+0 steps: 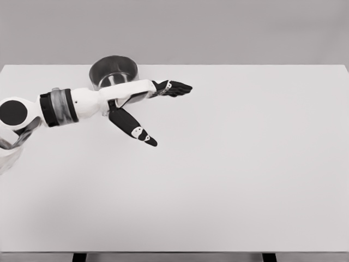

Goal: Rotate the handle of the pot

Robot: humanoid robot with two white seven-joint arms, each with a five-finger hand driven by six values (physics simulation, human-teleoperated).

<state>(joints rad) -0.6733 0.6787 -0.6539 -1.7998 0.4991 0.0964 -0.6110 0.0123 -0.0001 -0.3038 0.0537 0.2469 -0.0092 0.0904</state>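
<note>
Reaching across near side of pot at far left of desk, left hand has fingers spread, gripping nothing. Handle hidden; rotation apparently still undone.

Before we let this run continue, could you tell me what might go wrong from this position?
1. The left hand is open and flat in front of the pot, gripping nothing, so a sweep could shove the pot instead of rotating it.
2. The pot sits near the far edge of the table; a push could slide it off.
3. The handle is hidden, so contact is uncertain.
</note>
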